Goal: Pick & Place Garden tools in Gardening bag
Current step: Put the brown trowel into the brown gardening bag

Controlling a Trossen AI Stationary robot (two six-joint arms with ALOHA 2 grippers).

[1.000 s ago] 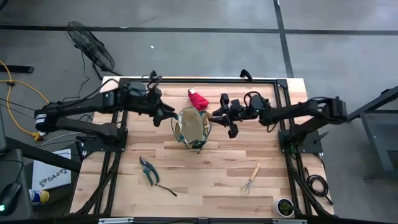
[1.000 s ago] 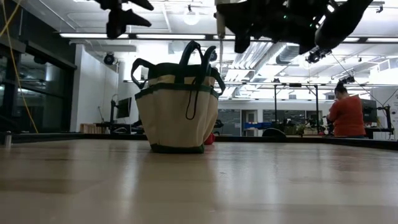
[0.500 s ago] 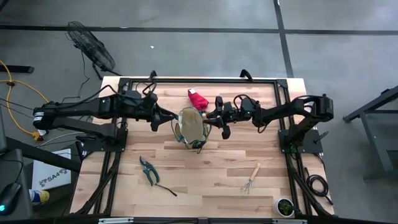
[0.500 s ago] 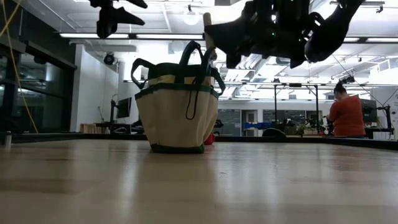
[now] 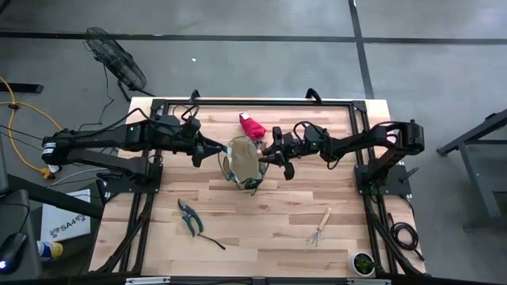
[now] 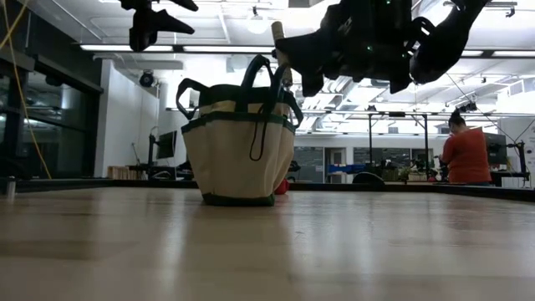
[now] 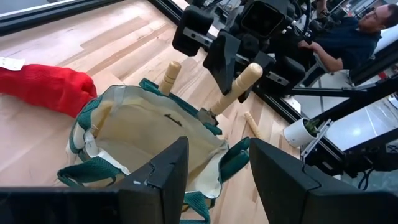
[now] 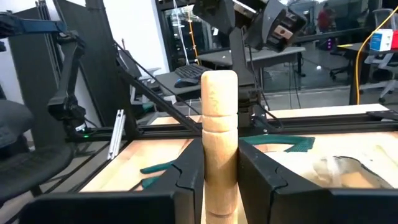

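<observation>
we see right claw (image 8: 220,180) gripping round wooden handle (image 8: 219,124) over fabric bag (image 5: 244,161) | left claw (image 7: 214,171) wide, empty | plank tabletop (image 5: 261,214)

Scene is evenly lit by ceiling strip lights (image 6: 125,48); glare is seen there. Worktop (image 6: 267,251) foreground is blurred in low view; shadows are kept soft.

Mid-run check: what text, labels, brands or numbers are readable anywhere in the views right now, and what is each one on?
"SA4": partly legible on a white sheet on the floor beside the table's left edge, high view; the rest is too small to read.
Small dark mark inside the gardening bag, left wrist view: too blurred to read.
White tag beside the red glove: unreadable.
Nothing else is legible.
</observation>
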